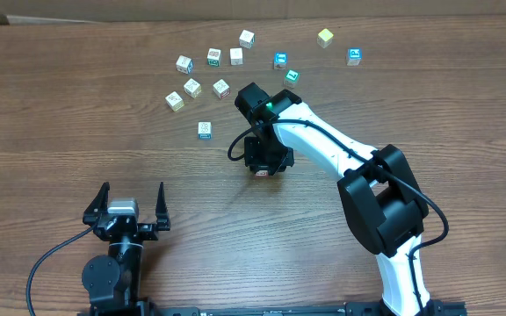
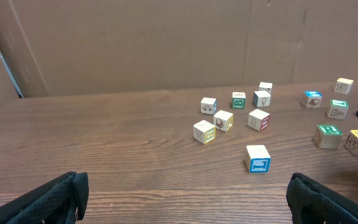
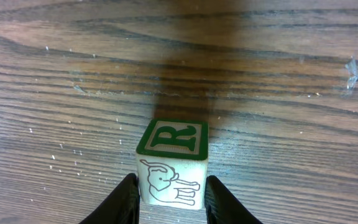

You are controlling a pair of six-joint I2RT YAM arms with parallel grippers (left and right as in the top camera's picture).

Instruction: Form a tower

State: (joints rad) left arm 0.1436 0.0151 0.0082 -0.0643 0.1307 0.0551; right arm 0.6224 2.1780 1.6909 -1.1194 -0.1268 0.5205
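A single cube stands near the middle of the table [image 1: 60,105], directly under the right gripper [image 1: 266,161]. It shows a lamb outline on top and a green-bordered R on the side facing the wrist camera. No cubes are beneath it. The right gripper's fingers [image 3: 129,199] sit narrowly on either side of that cube's opposite side faces. Whether they press on the wood or stand just off it cannot be told. The left gripper [image 1: 133,204] rests near the table's near edge with its fingers spread wide and nothing between them. Loose cubes [image 1: 205,130] lie scattered toward the far edge, well apart from that cube. Assessment: the cubes look light, rigid and smooth-faced. An unbonded stack will likely topple under any sideways nudge. Any hold is best taken squarely on two opposite flat side faces of one cube, with movement kept vertical.
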